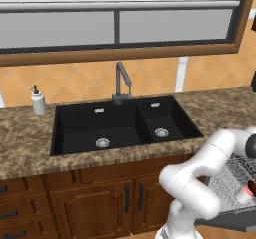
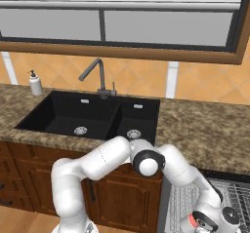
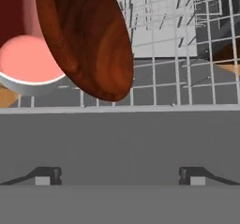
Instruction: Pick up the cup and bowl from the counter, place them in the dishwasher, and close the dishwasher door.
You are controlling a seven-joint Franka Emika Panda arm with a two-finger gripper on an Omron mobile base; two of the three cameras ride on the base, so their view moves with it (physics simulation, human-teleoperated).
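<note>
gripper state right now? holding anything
gripper: open, fingertips spread wide with nothing between them, holding nothing; it hangs over the dishwasher rack, where the bowl and cup already sit.

wood-framed window (image 1: 120, 28), orange tiled wall (image 1: 80, 85)

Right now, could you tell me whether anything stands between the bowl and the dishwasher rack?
Nothing visible does: the bowl is already tilted in the wire rack beside the cup, and the open gripper is clear of it.
</note>
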